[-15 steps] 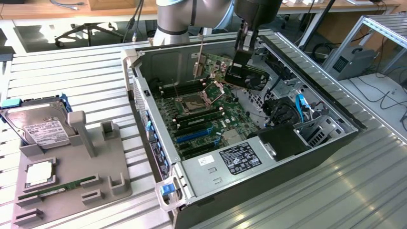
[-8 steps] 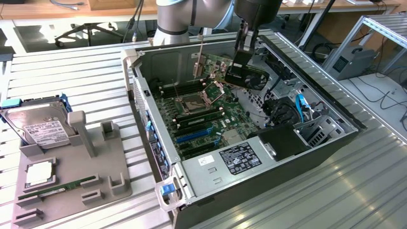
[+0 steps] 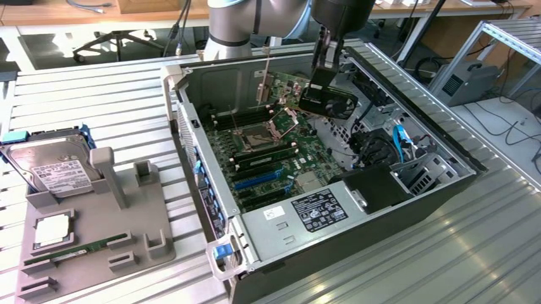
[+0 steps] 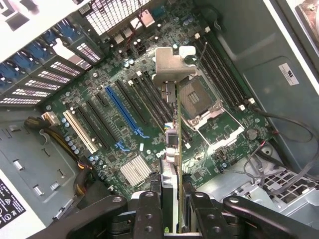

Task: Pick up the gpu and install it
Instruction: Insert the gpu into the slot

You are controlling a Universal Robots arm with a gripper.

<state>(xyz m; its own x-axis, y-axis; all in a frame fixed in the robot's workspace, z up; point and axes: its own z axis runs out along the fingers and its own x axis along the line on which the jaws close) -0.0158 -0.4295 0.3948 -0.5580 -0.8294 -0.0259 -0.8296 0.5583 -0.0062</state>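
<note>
The gpu point(image 3: 328, 101) hangs tilted inside the open computer case point(image 3: 203, 237), above the motherboard point(image 3: 279, 155) near its far end. It is a card with a black cooler and a silver bracket point(image 3: 263, 88). My gripper point(image 3: 323, 77) comes down from above and is shut on the card's upper edge. In the wrist view the gpu point(image 4: 178, 119) shows edge-on between my fingers point(image 4: 149, 214), with its bracket point(image 4: 170, 62) toward the case's rear wall. The card floats above the board between the blue slot point(image 4: 122, 112) and the CPU socket point(image 4: 197, 97), touching no slot.
A grey fixture tray point(image 3: 101, 253) at the exterior view's left holds a hard drive point(image 3: 50, 168), a CPU point(image 3: 52, 229) and a green RAM stick point(image 3: 76, 248). Inside the case are a power supply point(image 3: 317, 209), a drive cage point(image 3: 422, 174) and loose cables point(image 4: 279, 169).
</note>
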